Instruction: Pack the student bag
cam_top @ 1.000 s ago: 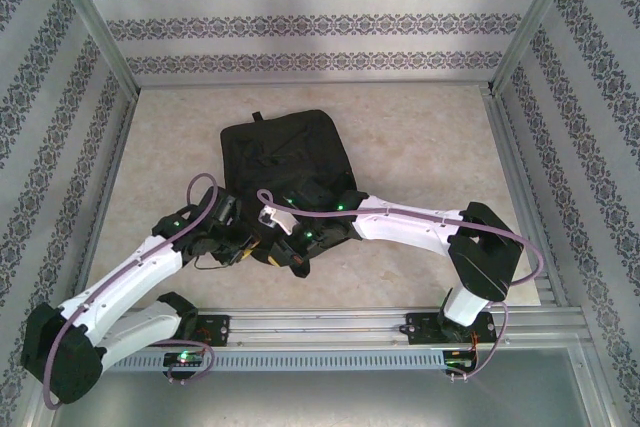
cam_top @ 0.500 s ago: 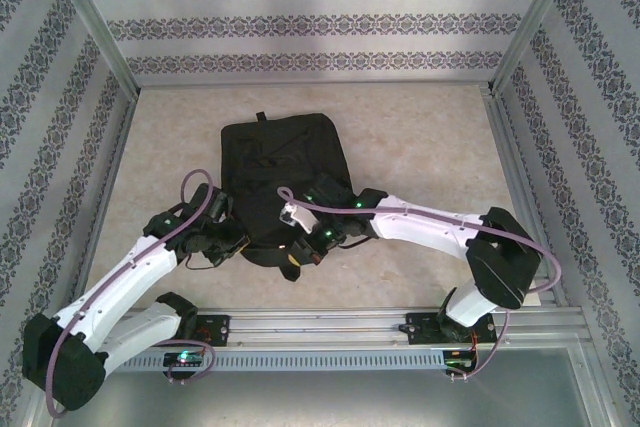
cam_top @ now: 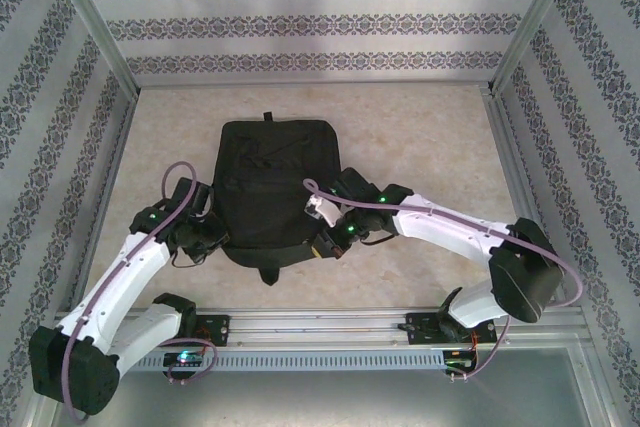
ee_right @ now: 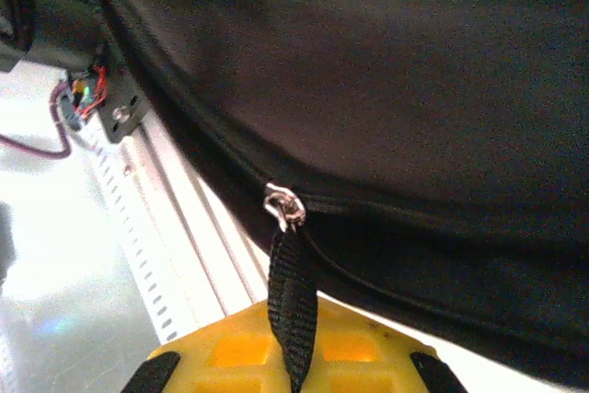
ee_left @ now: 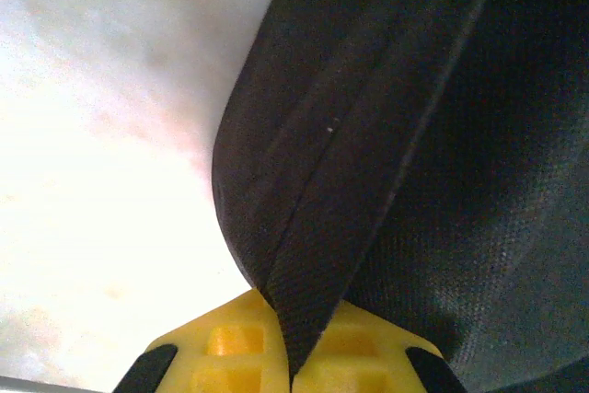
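The student bag (cam_top: pixel 275 182), a large black fabric backpack, lies flat in the middle of the table with its top loop pointing away. My left gripper (cam_top: pixel 212 239) is at the bag's near-left edge. Seen from the left wrist, its yellow fingers (ee_left: pixel 230 347) are shut on a fold of the bag's black edge (ee_left: pixel 322 255). My right gripper (cam_top: pixel 326 245) is at the near-right edge. Its gripper (ee_right: pixel 294 365) is shut on a black webbing zip pull (ee_right: pixel 293 301) hanging from a silver slider (ee_right: pixel 283 206).
A slotted aluminium rail (cam_top: pixel 320 327) runs along the near edge and appears again as the rail (ee_right: pixel 175 255) close under the bag. Metal frame posts and patterned walls close in the left, right and far sides. Pale tabletop (cam_top: pixel 420 137) surrounds the bag.
The bag lies straighter and flatter. Both arms have spread outward to its near corners. The left gripper has shut on the bag's edge.
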